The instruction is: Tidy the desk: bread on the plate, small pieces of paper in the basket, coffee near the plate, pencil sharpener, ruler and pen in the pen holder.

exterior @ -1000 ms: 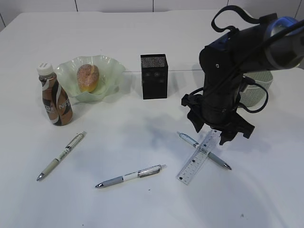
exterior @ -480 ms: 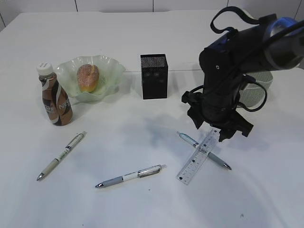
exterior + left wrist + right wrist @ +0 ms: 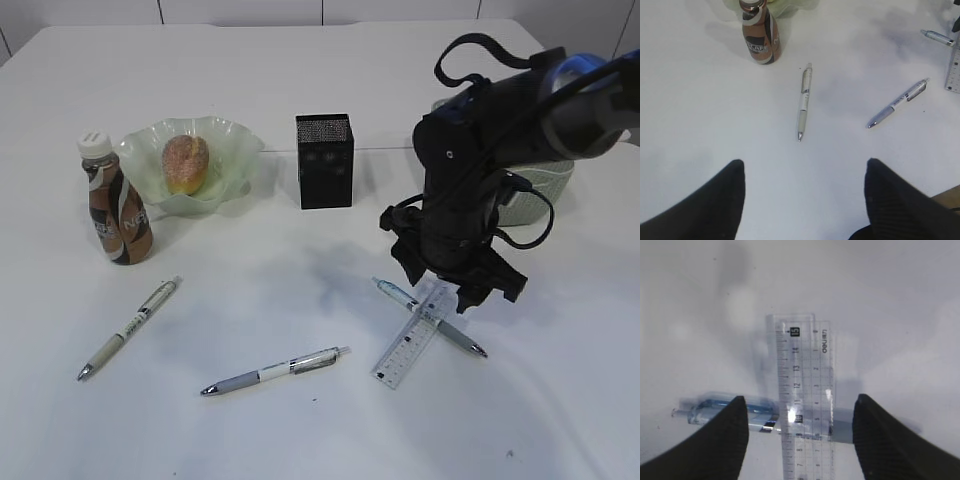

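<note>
A clear ruler (image 3: 412,340) (image 3: 805,390) lies across a blue pen (image 3: 455,338) (image 3: 725,410) on the white table. My right gripper (image 3: 445,290) (image 3: 800,400) hovers open just above them, one finger on each side of the ruler and touching nothing. My left gripper (image 3: 805,162) is open over bare table, short of a white pen (image 3: 804,100) (image 3: 130,325). A grey pen (image 3: 275,371) (image 3: 899,102) lies in the middle. Bread (image 3: 185,163) sits in the green plate (image 3: 235,150), with the coffee bottle (image 3: 118,205) (image 3: 760,42) beside it. The black pen holder (image 3: 324,160) stands behind. Pencil sharpener and paper pieces are out of view.
A white basket (image 3: 545,190) stands at the right, mostly hidden behind the right arm. The left arm does not show in the exterior view.
The right arm has shifted slightly left and lower over the ruler and blue pen. Objects on the table have not moved.
</note>
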Available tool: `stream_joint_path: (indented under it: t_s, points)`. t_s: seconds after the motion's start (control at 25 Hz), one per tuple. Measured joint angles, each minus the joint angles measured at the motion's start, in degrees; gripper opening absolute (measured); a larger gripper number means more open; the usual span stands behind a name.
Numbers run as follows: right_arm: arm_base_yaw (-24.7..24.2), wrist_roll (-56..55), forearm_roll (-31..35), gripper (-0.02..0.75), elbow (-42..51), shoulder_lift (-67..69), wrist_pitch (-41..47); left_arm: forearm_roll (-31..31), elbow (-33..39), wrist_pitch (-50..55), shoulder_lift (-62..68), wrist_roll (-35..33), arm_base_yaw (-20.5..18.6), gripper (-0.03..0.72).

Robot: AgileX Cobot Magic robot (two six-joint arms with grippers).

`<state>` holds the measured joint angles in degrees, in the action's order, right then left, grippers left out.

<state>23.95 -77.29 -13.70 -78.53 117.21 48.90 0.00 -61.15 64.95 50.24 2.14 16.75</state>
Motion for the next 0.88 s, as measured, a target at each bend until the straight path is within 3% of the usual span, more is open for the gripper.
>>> stream_joint_path:
  t_s: [0.88]
  points:
    - [0.0,-0.7,0.2,0.512,0.0,1.9,-2.4,0.0,0.0,0.0,0.0,0.0,0.0,0.526]
